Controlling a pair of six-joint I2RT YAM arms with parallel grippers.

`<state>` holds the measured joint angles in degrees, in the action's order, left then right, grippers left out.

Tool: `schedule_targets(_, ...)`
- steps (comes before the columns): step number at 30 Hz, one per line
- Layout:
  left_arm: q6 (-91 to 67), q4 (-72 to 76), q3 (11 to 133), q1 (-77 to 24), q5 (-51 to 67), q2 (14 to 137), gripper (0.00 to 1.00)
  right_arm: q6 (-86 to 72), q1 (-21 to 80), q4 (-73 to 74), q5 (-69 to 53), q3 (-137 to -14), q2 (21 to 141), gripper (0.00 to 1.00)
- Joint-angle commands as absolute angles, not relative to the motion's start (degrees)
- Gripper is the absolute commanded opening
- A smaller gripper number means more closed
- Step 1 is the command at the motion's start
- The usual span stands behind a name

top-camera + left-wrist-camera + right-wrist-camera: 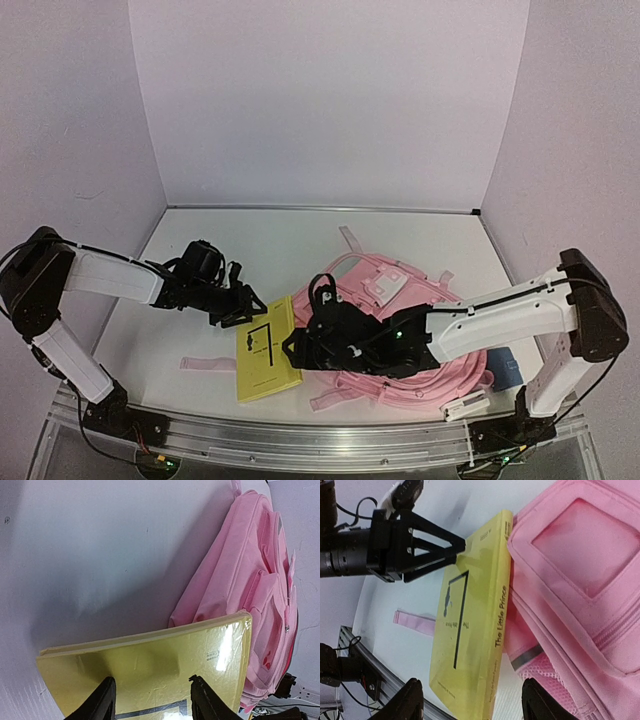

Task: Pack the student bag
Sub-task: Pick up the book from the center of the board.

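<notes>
We see the pink backpack (pixel 350 272) lying flat on the white table (pixel 250 240), its edge against the spine of a yellow book (pixel 268 352). Beyond the book's far edge open tabletop runs to the back wall (pixel 320 100). At its near edge only a thin strip remains before the metal rail (pixel 300 440). A loose pink strap (pixel 200 362) lies just left of the book. The left gripper (pixel 250 308) hovers at the book's far corner with its jaws apart and holding nothing; we cannot tell whether it touches the cover. The right gripper (pixel 470 682) is spread wide over the book's spine and the backpack's edge. Only the right wrist view shows the spine title, "The Little Prince"; the cover's small print is unreadable. Only the left wrist view shows the glossy wrap.
</notes>
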<state>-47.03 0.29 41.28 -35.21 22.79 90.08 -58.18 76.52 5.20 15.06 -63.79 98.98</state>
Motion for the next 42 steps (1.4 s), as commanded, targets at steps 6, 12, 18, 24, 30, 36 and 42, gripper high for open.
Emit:
schedule_targets(6,-48.07,-3.79,40.87,-36.43,21.10,93.26,0.51,-59.58,73.01,-7.08,1.44,-59.23,100.76,0.60)
schedule_targets(12,-48.09,-3.72,41.28,-36.81,20.35,93.12,0.51,-59.19,70.46,-14.56,-4.68,-59.71,105.90,0.51)
schedule_targets(18,-48.37,-3.92,41.09,-36.93,19.20,91.41,0.51,-60.09,69.20,-23.77,-7.58,-59.30,107.90,0.13)
schedule_targets(24,-47.94,-7.21,40.78,-36.93,14.52,82.72,0.62,-56.70,68.20,-24.72,-6.93,-61.33,105.34,0.00)
schedule_targets(30,-47.77,-14.63,41.94,-36.91,8.18,70.38,0.87,-47.37,64.31,-13.35,0.31,-65.26,94.97,0.00)
schedule_targets(36,-48.13,-15.44,43.71,-36.92,9.46,69.94,0.91,-38.75,59.06,-0.05,13.88,-70.75,85.60,0.00)
schedule_targets(42,-51.16,-6.01,44.26,-37.21,16.97,78.48,0.88,-35.99,50.63,6.02,17.48,-69.43,78.16,0.00)
